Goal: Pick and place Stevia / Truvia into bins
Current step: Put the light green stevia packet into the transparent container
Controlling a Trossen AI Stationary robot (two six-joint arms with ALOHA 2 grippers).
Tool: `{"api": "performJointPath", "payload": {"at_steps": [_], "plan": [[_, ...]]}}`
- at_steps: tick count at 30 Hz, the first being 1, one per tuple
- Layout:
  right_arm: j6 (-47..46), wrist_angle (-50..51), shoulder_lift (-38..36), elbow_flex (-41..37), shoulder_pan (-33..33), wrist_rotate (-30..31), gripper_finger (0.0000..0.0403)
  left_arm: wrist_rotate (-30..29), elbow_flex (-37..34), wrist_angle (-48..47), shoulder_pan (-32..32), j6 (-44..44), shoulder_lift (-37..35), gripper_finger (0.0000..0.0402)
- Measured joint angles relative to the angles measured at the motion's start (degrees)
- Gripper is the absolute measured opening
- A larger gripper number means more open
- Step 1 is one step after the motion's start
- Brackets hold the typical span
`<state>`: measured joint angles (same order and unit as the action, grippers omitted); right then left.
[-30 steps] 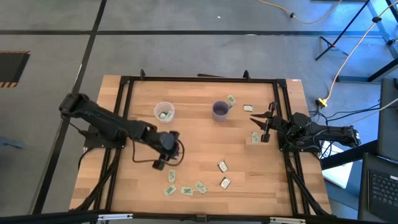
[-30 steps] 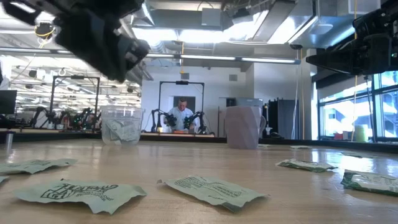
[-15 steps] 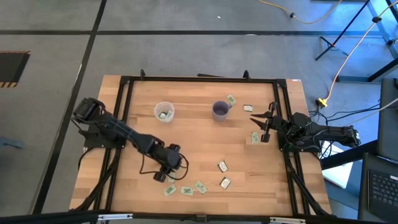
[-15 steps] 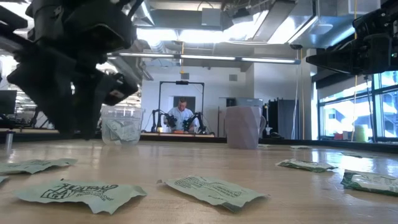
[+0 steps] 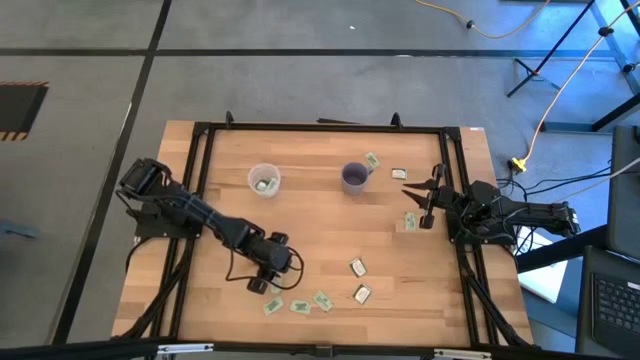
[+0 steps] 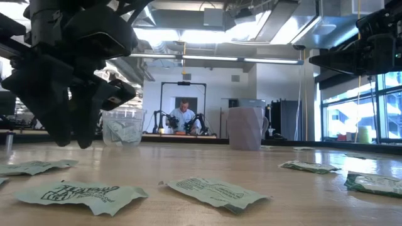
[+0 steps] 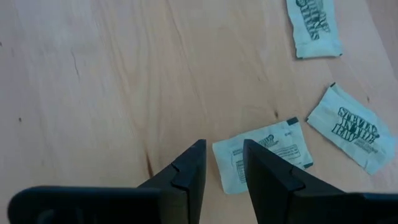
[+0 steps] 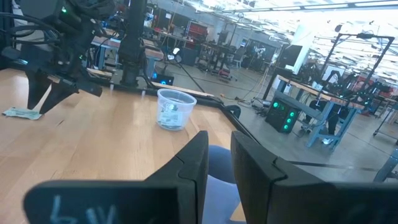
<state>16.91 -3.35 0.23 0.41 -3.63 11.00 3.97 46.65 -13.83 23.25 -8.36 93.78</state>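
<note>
While the high view hides it, the left gripper (image 7: 222,163) hangs slightly parted, empty, over a packet (image 7: 266,153).

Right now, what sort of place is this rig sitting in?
Most likely a robotics lab or workshop: beyond the wooden table, the low view shows a person at another two-arm station, the right wrist view more benches and equipment racks, with exposed ceiling ducts overhead.

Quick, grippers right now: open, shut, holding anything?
Left gripper: open, empty, low over a packet near the table's front.
Right gripper: open a little, empty, parked at the table's right side.
</note>
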Motion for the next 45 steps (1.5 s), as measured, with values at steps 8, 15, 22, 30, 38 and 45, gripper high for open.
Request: {"api": "performJointPath", "payload": {"at_steps": [8,15,22,30,38,45], "plan": [[0.1,0.0,0.0,0.0,0.0,0.0,0.0074,-0.8,0.0,-0.5,0.3,-0.5,2.3,0.01],[0.1,0.0,0.0,0.0,0.0,0.0,0.0075,-0.3,0.3,-0.8,0.3,-0.5,4.7,0.0097],[0.1,0.0,0.0,0.0,0.0,0.0,0.0075,-0.8,0.2,-1.4,0.3,-0.9,4.8,0.0069],[0.1,0.0,0.0,0.0,0.0,0.0,0.0075,-0.9,0.1,-1.4,0.1,-1.0,4.9,0.0039],[0.1,0.0,0.0,0.0,0.0,0.0,0.0075,0.4,0.0,-1.1,-0.6,-4.8,4.3,0.0004],[-0.1,0.0,0.0,0.0,0.0,0.0,0.0074,5.6,-0.2,-2.1,-3.2,-9.8,-4.1,0.0002]]}}
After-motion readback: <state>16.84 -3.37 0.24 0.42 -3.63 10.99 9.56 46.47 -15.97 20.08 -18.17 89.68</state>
